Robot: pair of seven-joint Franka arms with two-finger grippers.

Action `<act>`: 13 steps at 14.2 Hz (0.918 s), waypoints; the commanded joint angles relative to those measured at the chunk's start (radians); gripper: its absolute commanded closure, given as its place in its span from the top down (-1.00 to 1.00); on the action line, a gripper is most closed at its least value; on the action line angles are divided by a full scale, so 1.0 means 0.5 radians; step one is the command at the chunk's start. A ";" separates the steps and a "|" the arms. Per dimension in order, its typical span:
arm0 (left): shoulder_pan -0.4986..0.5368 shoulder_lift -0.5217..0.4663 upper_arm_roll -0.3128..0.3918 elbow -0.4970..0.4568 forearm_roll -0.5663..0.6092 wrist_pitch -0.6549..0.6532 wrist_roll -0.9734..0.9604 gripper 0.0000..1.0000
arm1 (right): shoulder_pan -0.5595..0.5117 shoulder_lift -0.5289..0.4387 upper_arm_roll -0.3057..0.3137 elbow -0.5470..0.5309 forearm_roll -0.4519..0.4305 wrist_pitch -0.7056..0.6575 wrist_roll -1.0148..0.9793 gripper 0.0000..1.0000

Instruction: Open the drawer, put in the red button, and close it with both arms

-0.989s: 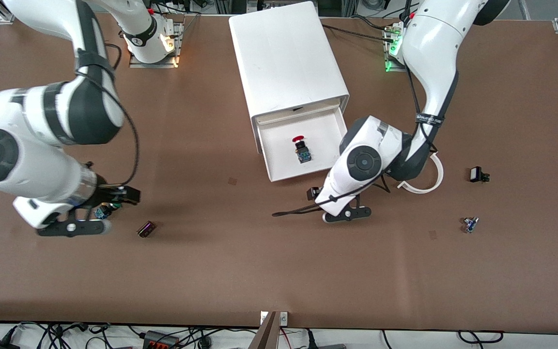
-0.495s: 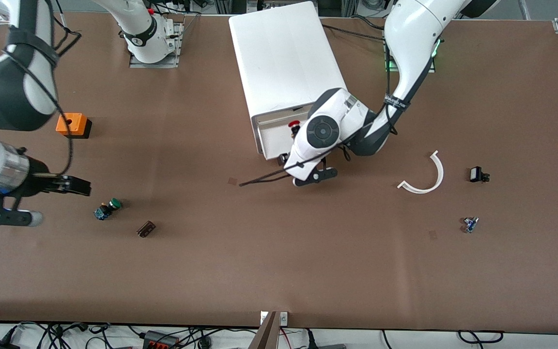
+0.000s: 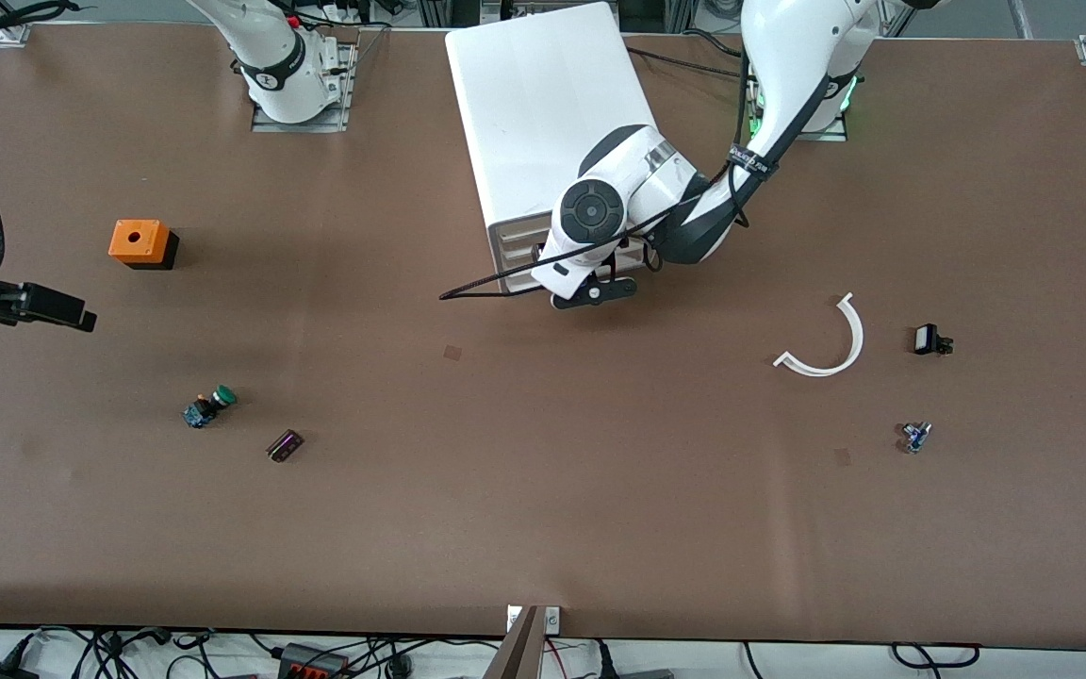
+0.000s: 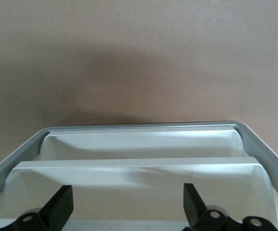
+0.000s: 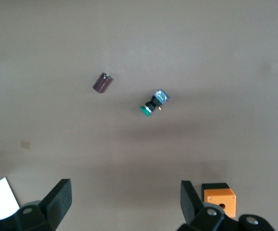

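no readable text, labels, brands or numbers on anything in view

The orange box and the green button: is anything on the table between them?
No. In the front view, only bare brown table lies between the orange box and the green button. The right wrist view shows the same empty stretch.

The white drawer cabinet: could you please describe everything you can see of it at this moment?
The cabinet is a white box that looks like plastic, standing upright on the brown table between the two arm bases, its front facing the front camera. No drawer sticks out. The left gripper sits right at the drawer fronts with its fingers spread; the left wrist view shows pale drawer fronts with recessed grips stacked inside a grey frame. Whether the fingers touch them is unclear. The red button is not visible.
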 commanded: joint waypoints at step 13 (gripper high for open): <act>0.534 -0.068 -0.044 0.457 0.362 -0.449 0.580 1.00 | -0.029 -0.589 0.065 -0.864 -0.126 0.348 -0.109 1.00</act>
